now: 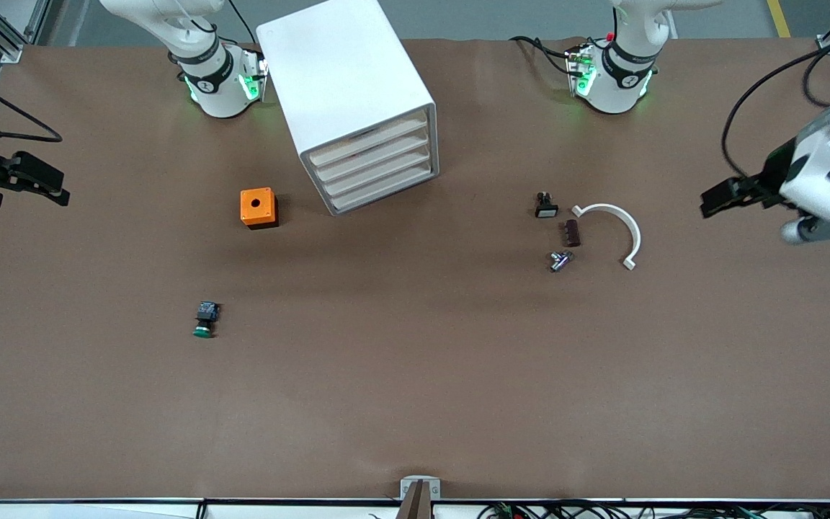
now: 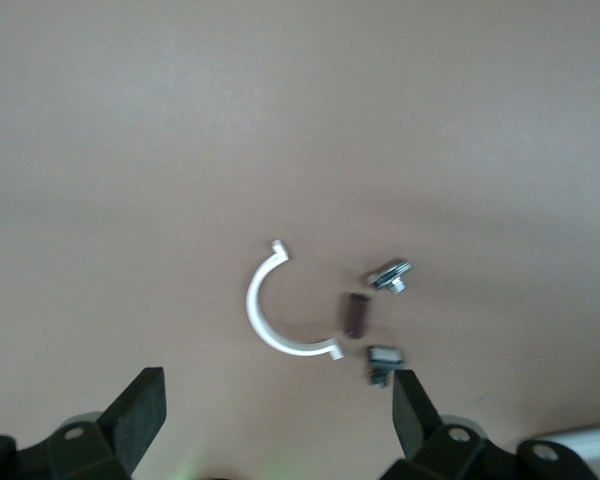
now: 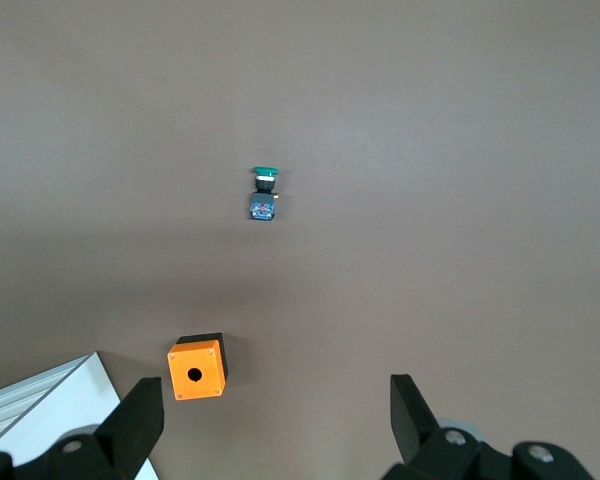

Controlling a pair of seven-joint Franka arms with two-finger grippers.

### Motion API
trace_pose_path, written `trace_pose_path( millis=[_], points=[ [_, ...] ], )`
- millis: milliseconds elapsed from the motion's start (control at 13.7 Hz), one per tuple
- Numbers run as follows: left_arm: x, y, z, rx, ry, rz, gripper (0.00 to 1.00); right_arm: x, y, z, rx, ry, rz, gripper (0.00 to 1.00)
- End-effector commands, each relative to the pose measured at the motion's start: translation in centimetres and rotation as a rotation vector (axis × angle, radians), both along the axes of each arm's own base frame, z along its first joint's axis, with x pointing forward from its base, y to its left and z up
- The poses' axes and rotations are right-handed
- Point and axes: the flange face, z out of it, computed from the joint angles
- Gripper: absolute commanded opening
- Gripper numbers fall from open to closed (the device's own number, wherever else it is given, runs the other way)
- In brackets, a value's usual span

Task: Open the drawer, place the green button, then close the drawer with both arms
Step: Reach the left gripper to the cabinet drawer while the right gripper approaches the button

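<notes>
The brown surface carries everything. In the front view, taken as a clock face, the white cabinet stands near 12 o'clock, between the two arm bases. All four of its pale fronts are pushed in flush, the lower drawer among them.

The right arm rises from its base at about 11 o'clock. Its gripper hangs over the surface's edge at 9 o'clock, released, with the fingers spread wide and nothing between them. The left arm rises at about 1 o'clock. Its gripper hangs over the surface between 2 and 3 o'clock, likewise released and empty.

An orange box with a round hole in its top sits at 9 o'clock from the cabinet's front, near it but apart. A white half-ring lies at about 4 o'clock from the cabinet, toward the left arm's end.

The button lies on its side on the bare surface at 7 o'clock from the box, well apart from it and from the cabinet. Its green cap points toward the front camera, and nothing touches it.

Three small parts lie just beside the half-ring, on its cabinet side. They are a black-and-white part, a dark brown block and a silvery piece, running from 12 to 6 o'clock.
</notes>
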Motion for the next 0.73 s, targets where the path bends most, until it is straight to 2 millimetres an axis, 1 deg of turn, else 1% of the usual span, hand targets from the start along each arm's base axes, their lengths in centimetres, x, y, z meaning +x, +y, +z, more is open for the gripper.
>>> trace_pose_path(
  millis=[0, 146, 292, 365, 510, 656],
  points=[
    [3.8, -6.0, -3.0, 0.002, 0.03, 0.16, 1.0, -0.2, -0.1, 0.6, -0.02, -0.01, 0.006, 1.0],
    [5.4, -9.8, -7.2, 0.016, 0.064, 0.233, 1.0, -0.2, -0.3, 0.6, -0.02, -0.01, 0.003, 1.0],
    [6.1, -14.0, -11.3, 0.026, 0.068, 0.302, 1.0, -0.2, -0.5, 0.8, -0.021, -0.013, -0.001, 1.0],
    [5.9, -15.9, -13.1, 0.035, 0.09, 0.355, 1.0, -0.2, -0.5, 1.2, -0.02, -0.022, -0.001, 1.0],
    [5.5, -19.7, -17.3, 0.026, 0.148, 0.473, 1.0, -0.2, -0.5, 1.4, -0.02, -0.027, -0.001, 1.0],
    [4.9, -23.1, -20.9, 0.027, 0.192, 0.583, 1.0, -0.2, -0.5, 1.4, -0.019, -0.028, -0.002, 1.0]
  ],
)
